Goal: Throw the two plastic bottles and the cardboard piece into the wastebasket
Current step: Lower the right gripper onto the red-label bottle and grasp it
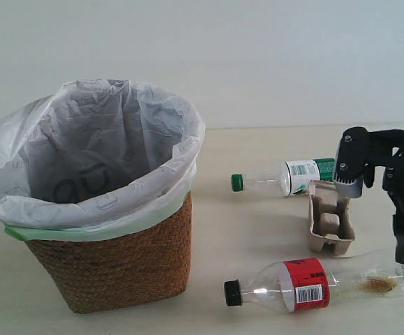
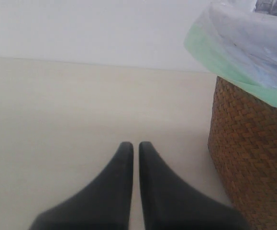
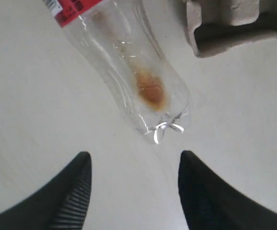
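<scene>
The wicker wastebasket (image 1: pixel 111 258) with its white bag stands at the left; it also shows in the left wrist view (image 2: pixel 253 163). The green-capped bottle (image 1: pixel 285 178) lies on its side at the back right. In front of it sits the beige cardboard piece (image 1: pixel 331 223). The black-capped, red-labelled bottle (image 1: pixel 306 285) lies nearest the front, with brown residue near its base. My right gripper (image 3: pixel 133 158) is open, its fingers a little short of that bottle's base (image 3: pixel 148 91), with the cardboard piece (image 3: pixel 224 19) beyond. My left gripper (image 2: pixel 134 143) is shut on nothing, well above the table beside the basket.
The right arm's black body (image 1: pixel 397 195) hangs over the table's right side, just to the right of the cardboard piece. A pale wall runs along the back. Bare tabletop (image 2: pixel 57 120) stretches ahead of the left gripper.
</scene>
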